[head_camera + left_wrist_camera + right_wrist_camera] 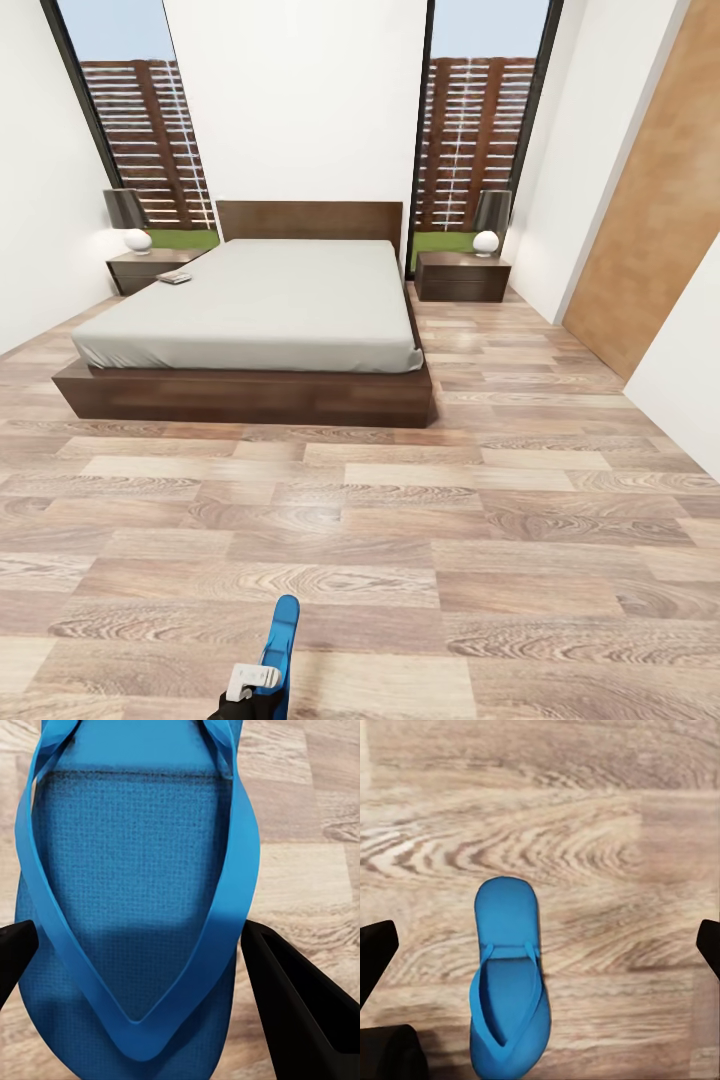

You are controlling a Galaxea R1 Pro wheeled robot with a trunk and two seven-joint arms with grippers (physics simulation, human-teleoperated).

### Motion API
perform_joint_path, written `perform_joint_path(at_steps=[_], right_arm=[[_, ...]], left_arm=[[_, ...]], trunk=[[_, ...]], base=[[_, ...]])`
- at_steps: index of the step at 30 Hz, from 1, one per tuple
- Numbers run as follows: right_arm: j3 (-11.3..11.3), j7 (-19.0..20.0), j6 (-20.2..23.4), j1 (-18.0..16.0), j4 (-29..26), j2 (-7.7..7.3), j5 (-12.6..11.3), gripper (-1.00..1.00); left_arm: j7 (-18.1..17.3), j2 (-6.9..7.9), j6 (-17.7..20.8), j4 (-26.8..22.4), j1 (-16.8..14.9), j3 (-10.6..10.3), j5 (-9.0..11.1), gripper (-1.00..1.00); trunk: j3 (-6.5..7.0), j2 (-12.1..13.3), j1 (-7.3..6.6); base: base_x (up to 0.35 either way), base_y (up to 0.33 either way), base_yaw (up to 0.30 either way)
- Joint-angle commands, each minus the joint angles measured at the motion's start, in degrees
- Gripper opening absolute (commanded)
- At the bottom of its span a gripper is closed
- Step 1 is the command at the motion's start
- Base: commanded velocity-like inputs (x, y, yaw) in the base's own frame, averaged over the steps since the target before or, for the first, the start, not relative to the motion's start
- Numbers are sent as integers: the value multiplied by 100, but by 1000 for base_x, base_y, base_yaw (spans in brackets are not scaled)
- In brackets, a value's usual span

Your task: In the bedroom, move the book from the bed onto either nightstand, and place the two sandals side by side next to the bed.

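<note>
Setting identified as a home bedroom, rendered in simulation. A large low bed with dark wooden frame, headboard and plain grey mattress is centred against the far white wall. A dark nightstand is placed at one side and a matching nightstand at the other, each topped by a lamp with a dark shade. Tall dark-framed windows showing a slatted fence are seen behind. Light wood-plank floor and a brown wooden door are noted.
</note>
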Motion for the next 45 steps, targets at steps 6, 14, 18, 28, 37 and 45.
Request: perform_joint_path(at_steps=[6,14,18,28,37,45], right_arm=[[-55,32,-19,-3,7,0,143,100],[-57,32,-19,-3,7,1,156,100],[-54,32,-19,-3,7,1,157,100],[-57,32,-19,-3,7,1,157,100],[-43,35,44,-3,62,-8,169,100],[-40,32,-43,-3,1023,-16,182,100]], left_arm=[[-41,-3,-3,6,-3,38,1,-100],[-41,-3,-4,6,-6,39,1,-100],[-41,-3,-4,6,-5,39,1,-100],[-41,-3,-3,6,-4,39,1,-100],[-41,-3,-2,6,-4,39,1,-100],[-41,-3,-3,6,-5,39,6,-100]], trunk=[[-4,-2,-1],[-4,-2,-1],[-76,-162,87],[-238,-523,284],[-238,-523,284],[-238,-523,284]], base=[[0,0,0],[0,0,0],[0,0,0],[0,0,0],[0,0,0],[0,0,0]])
